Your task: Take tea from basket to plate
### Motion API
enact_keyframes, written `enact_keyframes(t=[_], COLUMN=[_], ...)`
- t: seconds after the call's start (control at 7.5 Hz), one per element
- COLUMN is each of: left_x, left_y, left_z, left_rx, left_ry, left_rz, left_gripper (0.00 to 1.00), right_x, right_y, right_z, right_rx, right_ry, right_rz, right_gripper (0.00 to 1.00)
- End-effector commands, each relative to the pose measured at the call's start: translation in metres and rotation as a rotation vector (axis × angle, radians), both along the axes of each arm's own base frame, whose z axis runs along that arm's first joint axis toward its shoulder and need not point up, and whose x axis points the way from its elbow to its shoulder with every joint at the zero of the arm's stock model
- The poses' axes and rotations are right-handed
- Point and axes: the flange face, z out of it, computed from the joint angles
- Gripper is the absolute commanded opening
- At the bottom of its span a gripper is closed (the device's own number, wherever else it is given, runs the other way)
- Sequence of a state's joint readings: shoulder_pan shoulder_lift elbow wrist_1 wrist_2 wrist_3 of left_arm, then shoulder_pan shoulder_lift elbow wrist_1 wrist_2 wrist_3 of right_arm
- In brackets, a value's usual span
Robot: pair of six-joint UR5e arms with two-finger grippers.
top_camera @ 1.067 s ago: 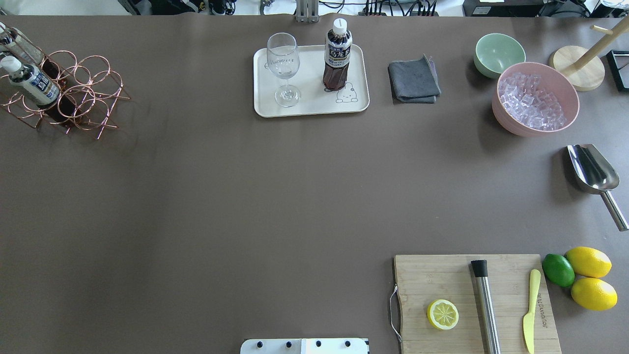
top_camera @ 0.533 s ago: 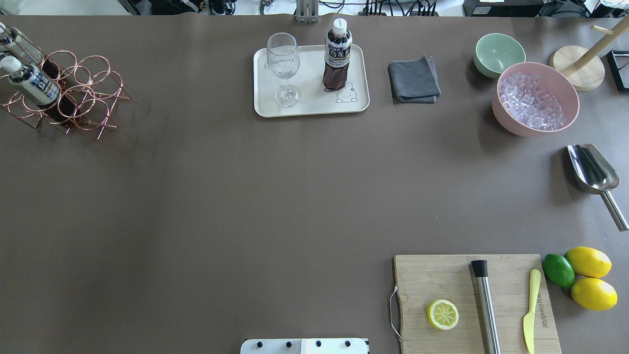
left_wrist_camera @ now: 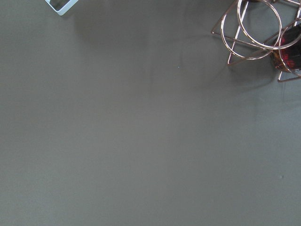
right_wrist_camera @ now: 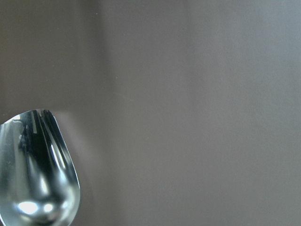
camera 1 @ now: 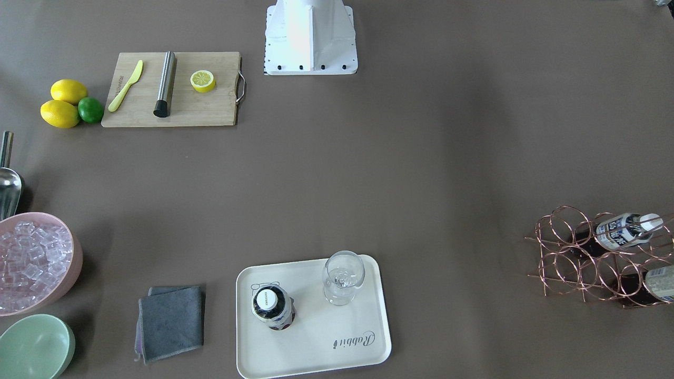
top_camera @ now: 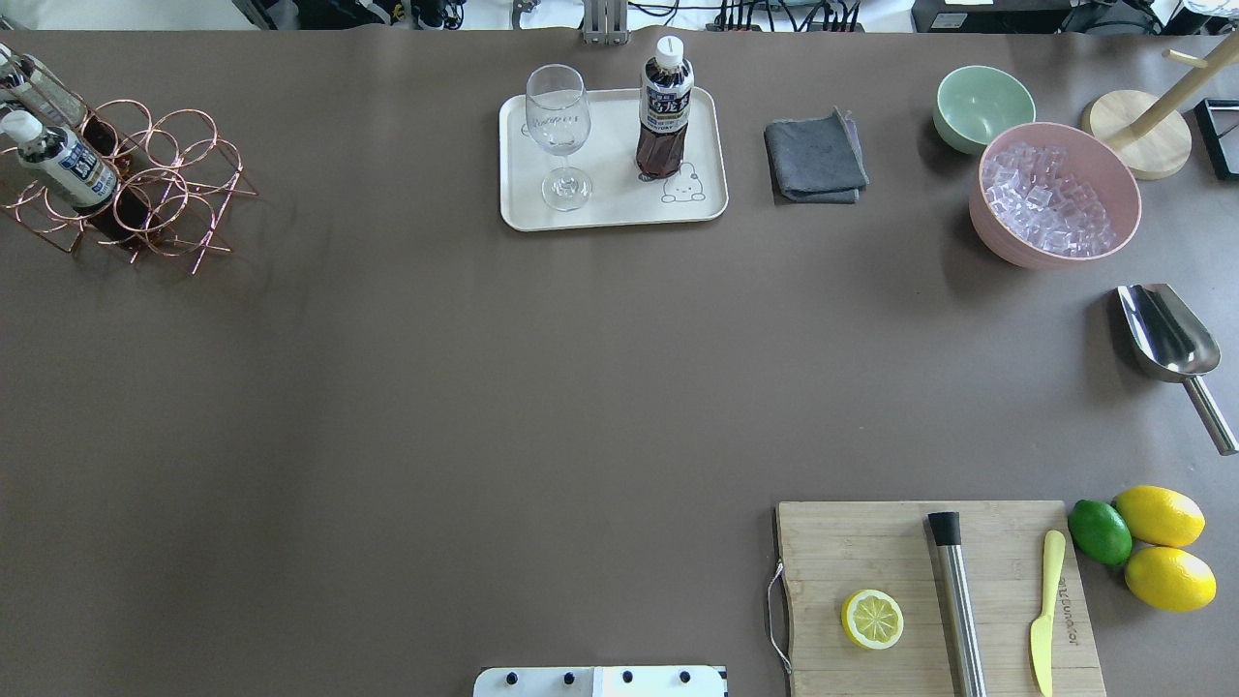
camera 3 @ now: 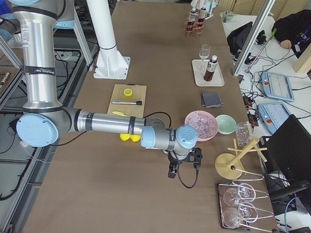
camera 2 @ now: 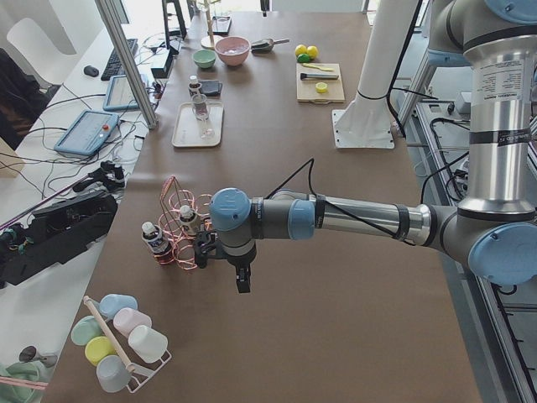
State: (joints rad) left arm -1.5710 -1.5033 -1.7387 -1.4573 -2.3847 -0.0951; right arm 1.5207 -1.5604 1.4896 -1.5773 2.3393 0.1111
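Note:
One tea bottle (top_camera: 664, 116) stands upright on the plate (top_camera: 612, 211), next to the bear drawing; it also shows from above in the front view (camera 1: 273, 307). Two more tea bottles (top_camera: 63, 160) (camera 1: 658, 284) lie in the basket (top_camera: 160, 189) at the table's left end. My left gripper (camera 2: 242, 284) shows only in the exterior left view, pointing down at the table beside the basket (camera 2: 180, 231). My right gripper (camera 3: 171, 172) shows in the exterior right view, near the pink bowl. I cannot tell whether either is open or shut.
A wine glass (top_camera: 559, 136) stands on the plate. A grey cloth (top_camera: 815, 157), a green bowl (top_camera: 982, 106), a pink bowl of ice (top_camera: 1055, 194) and a metal scoop (top_camera: 1166, 339) lie to the right. A cutting board (top_camera: 929, 600) with half a lemon is front right.

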Motion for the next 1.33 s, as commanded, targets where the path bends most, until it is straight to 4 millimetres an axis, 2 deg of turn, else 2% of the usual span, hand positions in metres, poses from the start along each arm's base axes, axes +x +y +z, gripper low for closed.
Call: enact_keyframes(t=[0.0, 0.27, 0.4, 0.53, 0.67, 0.93, 1.2], left_x=[0.0, 0.0, 0.0, -0.001, 0.0, 0.0, -0.001], left_y=[0.0, 0.001, 0.0, 0.001, 0.001, 0.001, 0.001], left_z=[0.001, 0.011, 0.009, 0.011, 0.013, 0.014, 0.015], left_rx=[-0.002, -0.022, -0.016, -0.022, -0.025, -0.028, -0.028], left_ry=[-0.001, -0.001, -0.001, -0.001, -0.001, -0.001, -0.002], left_rz=[0.0, 0.0, 0.0, -0.001, 0.0, 0.0, -0.001], left_gripper=[0.98, 0.98, 0.98, 0.98, 0.98, 0.98, 0.98], right_x=[-0.007, -0.007, -0.007, -0.004, -0.004, 0.006, 0.006], right_y=[-0.005, -0.006, -0.007, -0.006, -0.003, 0.0, -0.001], right_z=[0.006, 0.002, -0.008, -0.023, -0.052, -0.057, -0.057], right_rx=[0.121, 0.131, 0.135, 0.1, 0.07, 0.07, 0.073], right_ry=[0.034, 0.025, 0.015, 0.014, 0.016, 0.017, 0.018], right_rz=[-0.02, -0.017, -0.013, -0.009, -0.008, 0.007, 0.004], right_gripper=[1.0, 1.0, 1.0, 1.0, 1.0, 1.0, 1.0])
